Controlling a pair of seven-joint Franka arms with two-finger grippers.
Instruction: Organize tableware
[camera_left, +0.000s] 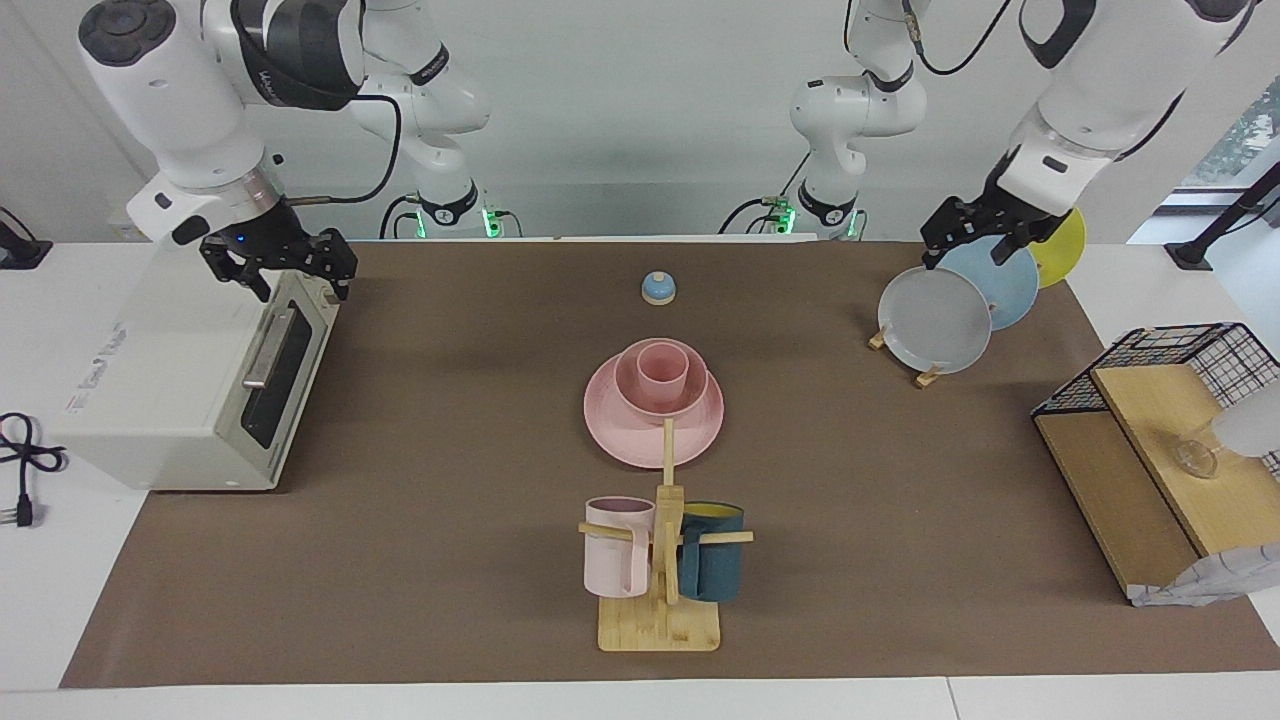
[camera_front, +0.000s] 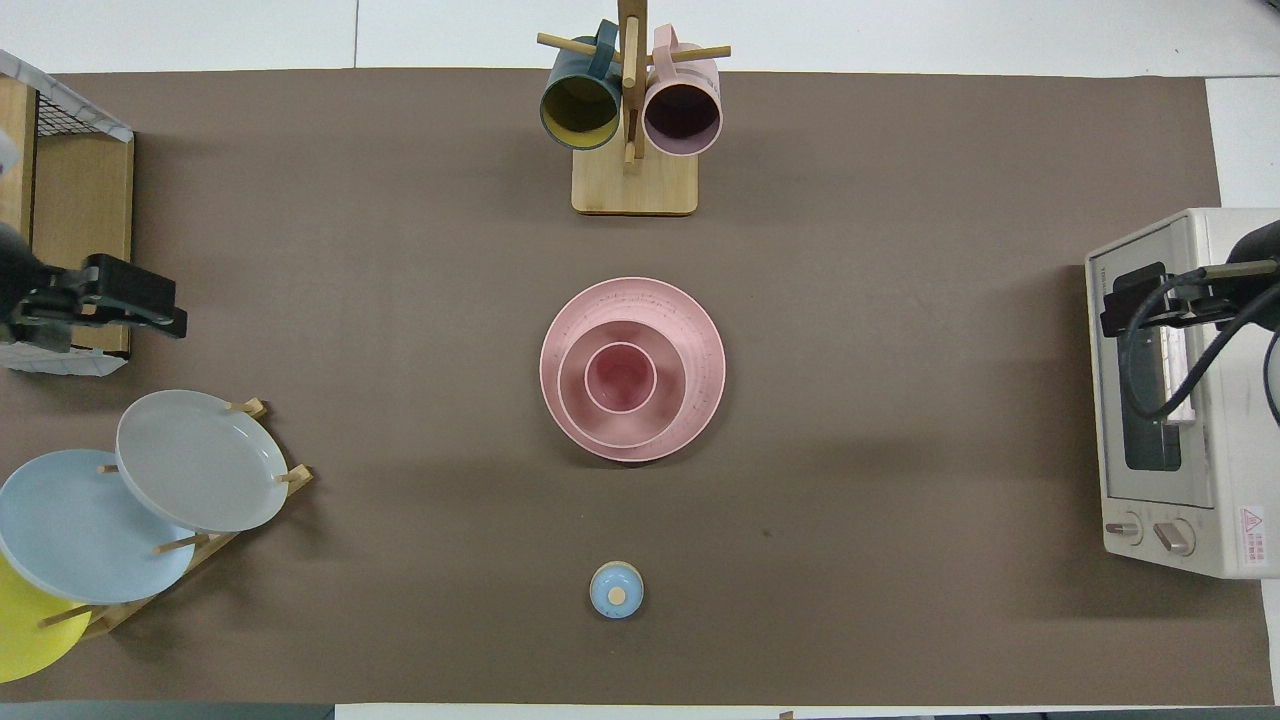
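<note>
Tableware sat nested mid-table: cup (camera_left: 661, 366) in bowl (camera_left: 628, 388) on plate (camera_left: 600, 420). Left gripper (camera_left: 975, 228) hung spread over the plate rack (camera_left: 928, 376), right gripper (camera_left: 285, 268) spread over the toaster oven (camera_left: 170, 400), both empty. A careless reach could topple the stack.

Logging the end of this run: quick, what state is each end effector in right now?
Left end effector: over the plate rack, holding nothing, fingers open.
Right end effector: over the toaster oven, open, empty.
</note>
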